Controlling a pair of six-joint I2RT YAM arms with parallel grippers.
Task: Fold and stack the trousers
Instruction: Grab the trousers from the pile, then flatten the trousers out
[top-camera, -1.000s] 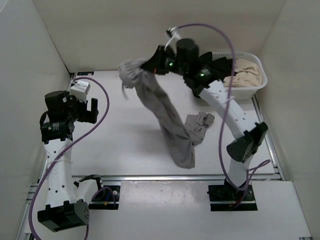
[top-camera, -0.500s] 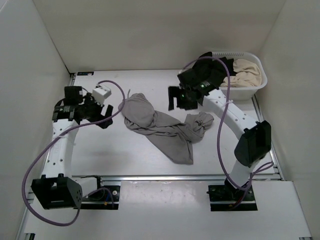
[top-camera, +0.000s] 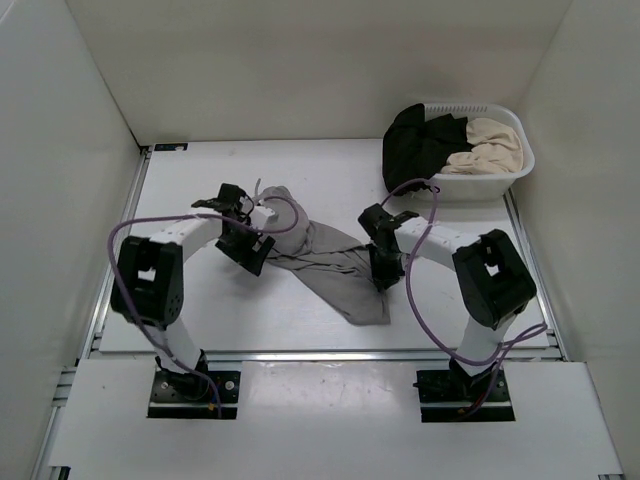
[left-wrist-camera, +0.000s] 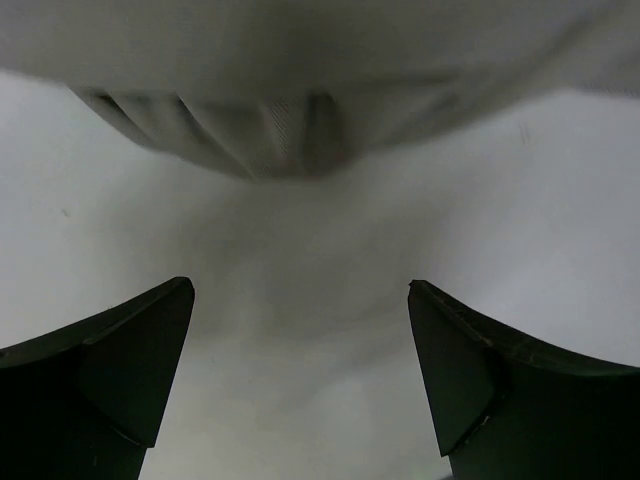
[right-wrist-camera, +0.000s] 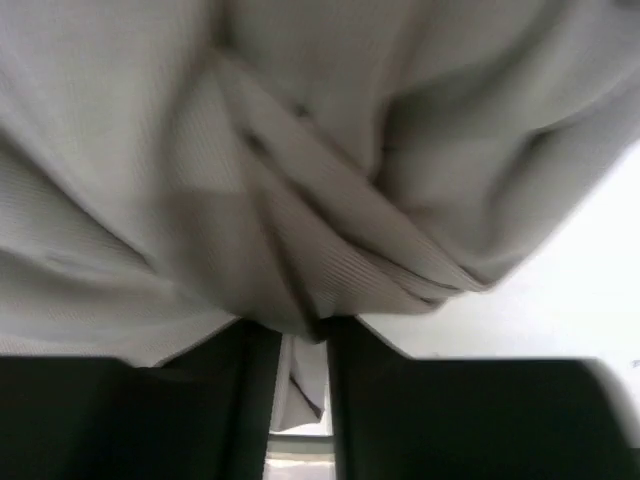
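Observation:
The grey trousers (top-camera: 330, 265) lie crumpled on the white table, with the bunched waist end at the left and the legs running down to the right. My left gripper (top-camera: 248, 250) sits low at the bunched end. In the left wrist view it (left-wrist-camera: 300, 300) is open with only table between its fingers (left-wrist-camera: 120, 370), and the trousers' gathered edge (left-wrist-camera: 260, 130) lies just ahead. My right gripper (top-camera: 385, 270) is down on the right end of the trousers. In the right wrist view it (right-wrist-camera: 300, 335) is shut on a fold of the trousers (right-wrist-camera: 300, 150).
A white laundry basket (top-camera: 522, 152) stands at the back right, holding a black garment (top-camera: 415, 145) that hangs over its left rim and a beige garment (top-camera: 490, 145). White walls enclose the table on three sides.
The right gripper let go of the trousers it held in the air, and they dropped onto the table. Both arms came down to them, and the right gripper closed on the right end.

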